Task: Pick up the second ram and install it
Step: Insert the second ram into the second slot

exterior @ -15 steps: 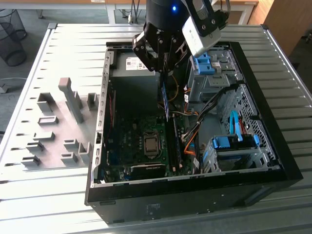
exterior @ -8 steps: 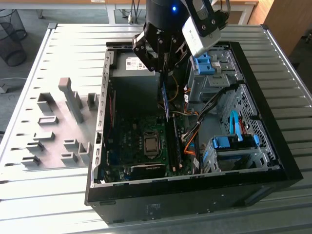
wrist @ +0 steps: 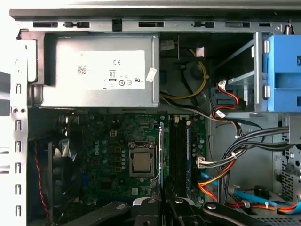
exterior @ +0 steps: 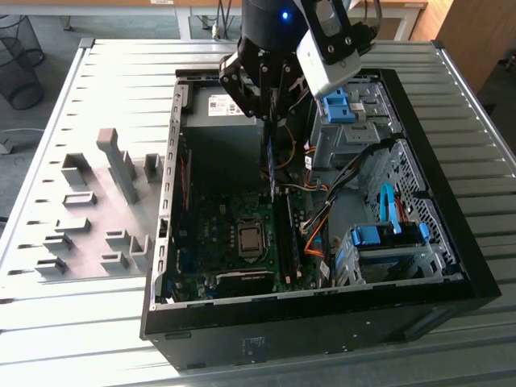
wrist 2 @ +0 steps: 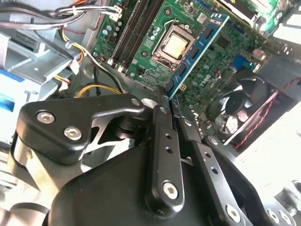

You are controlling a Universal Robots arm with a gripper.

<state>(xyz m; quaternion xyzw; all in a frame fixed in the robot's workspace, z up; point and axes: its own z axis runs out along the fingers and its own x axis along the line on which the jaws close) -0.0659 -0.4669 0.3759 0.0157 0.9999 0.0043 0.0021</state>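
Closed black gripper fingers pinch the thin blue-green circuit-board ram stick in the second wrist view, above the green motherboard. First wrist view: ram stick edge-on beside the dark memory slots. Exterior view: it hangs inside the open black computer case.

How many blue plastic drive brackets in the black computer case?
2: one blue plastic drive bracket at the case's far end, another on the metal cage nearer the camera. The arm may hide more.
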